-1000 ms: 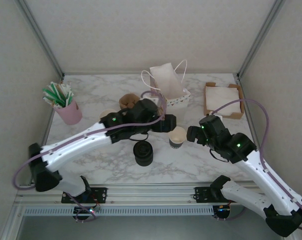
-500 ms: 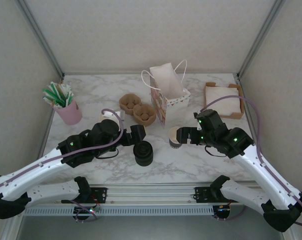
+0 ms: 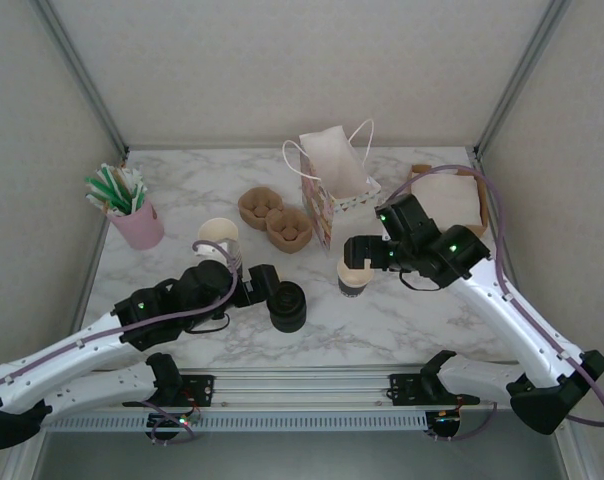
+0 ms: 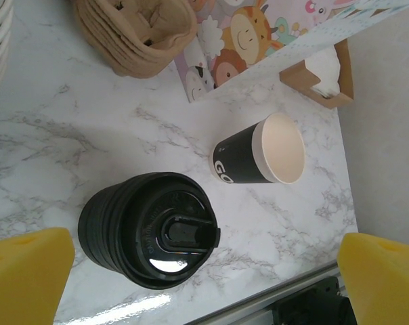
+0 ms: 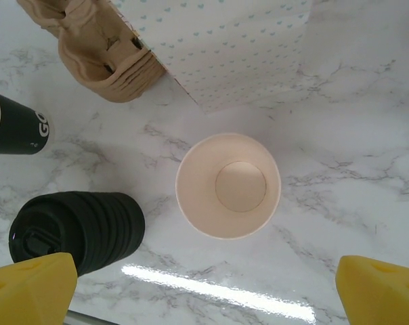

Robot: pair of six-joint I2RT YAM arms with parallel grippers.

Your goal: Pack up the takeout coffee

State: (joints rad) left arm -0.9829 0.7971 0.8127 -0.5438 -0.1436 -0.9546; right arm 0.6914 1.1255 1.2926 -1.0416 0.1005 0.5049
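Left wrist view, lidless coffee cup (image 4: 259,157), dark body, cream inside, both arms' jaws wide.

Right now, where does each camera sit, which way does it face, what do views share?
Top external: above, behind the bases, looking down on the marble table; both arms, left gripper, right gripper show.
Left wrist: looks down at the stack of black plastic lids; its yellow fingertips at bottom corners.
Right wrist: straight down into the lidless black paper cup; yellow fingertips likewise.
Shared: cup and lids, all three.
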